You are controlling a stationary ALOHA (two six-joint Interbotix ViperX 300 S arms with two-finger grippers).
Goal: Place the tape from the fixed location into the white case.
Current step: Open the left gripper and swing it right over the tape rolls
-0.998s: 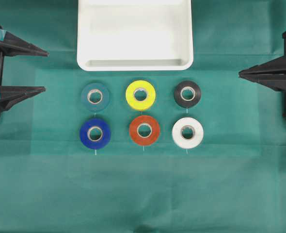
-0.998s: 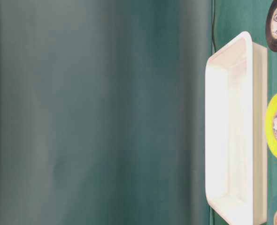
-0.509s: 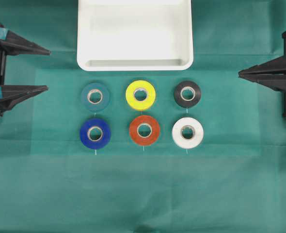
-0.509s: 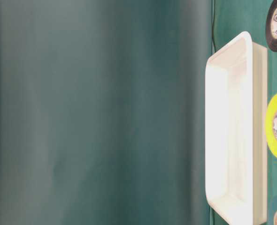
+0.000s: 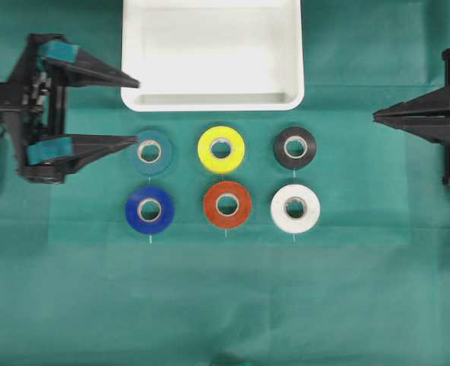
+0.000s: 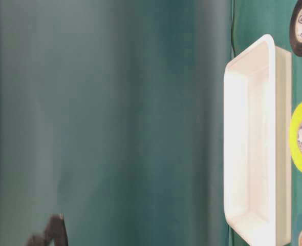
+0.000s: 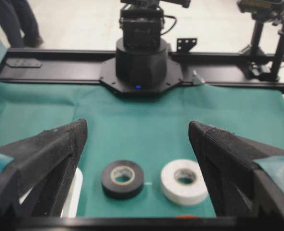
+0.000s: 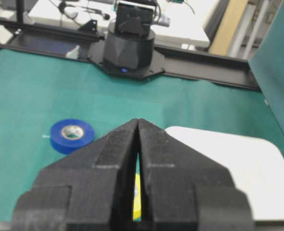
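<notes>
Black is the colour you must look for: the tape [image 5: 294, 147] lies flat on the green cloth [image 5: 225, 305], just below the right corner of the white case [image 5: 212, 99], and nothing touches it. The case holds nothing, so I judge the whole task is not yet done: reach, grasp, lift, release.

Your left gripper [image 5: 137, 109] is spread wide, beside the left edge of the case, one tip over the teal roll [image 5: 149, 151]. The right gripper [image 5: 376, 115] has its jaws pressed together, well to the right of the case.

Between the tape and the case rim the cloth is free. The yellow roll [image 5: 221, 148] and the white roll [image 5: 295, 207] lie near the tape, so place the fingers carefully.
</notes>
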